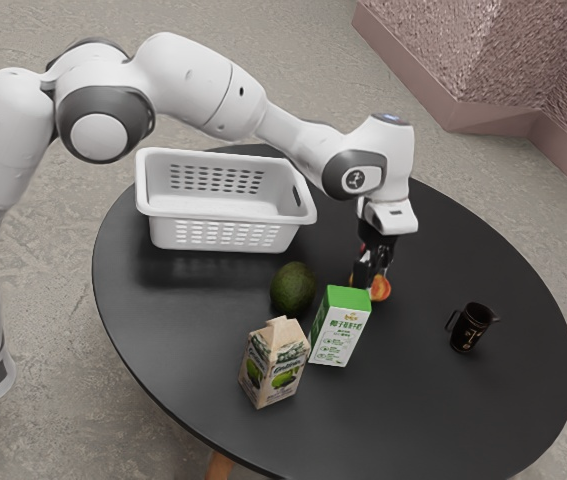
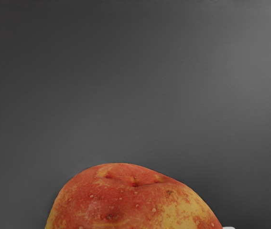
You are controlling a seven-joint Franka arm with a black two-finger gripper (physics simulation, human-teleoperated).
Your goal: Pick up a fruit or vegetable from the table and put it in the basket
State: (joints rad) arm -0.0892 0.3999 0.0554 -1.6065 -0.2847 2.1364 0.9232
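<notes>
Exterior view, left to right, clock directions taken from the produce, twelve at the top. Item: white slatted basket (image 1: 228, 236), upright, open-topped, at ten o'clock, well apart; its long side runs roughly nine to three, its rim raised above the tabletop. Item: beige carton (image 1: 275, 368), upright, at eight. Item: dark green avocado (image 1: 293, 290), at nine, between basket and cartons. Item: green-and-white carton (image 1: 339, 328), upright, at seven to eight, its green top near the produce. Item: red-and-yellow produce (image 1: 381, 290), on or just over the round black table (image 1: 413, 400), directly under the gripper (image 1: 371, 272); visible extent runs about ten to four, true long axis uncertain, part hidden; the wrist view gives a broad rounded top with small dimples. Item: gripper, pointing down at the produce; how far open it is, and whether it has hold of anything, cannot be told. Item: dark mug (image 1: 469, 330), at four, well apart, handle toward nine. Margins: tabletop stretches from one to three o'clock to the curved table edge, and from five to six between green-and-white carton and mug.
</notes>
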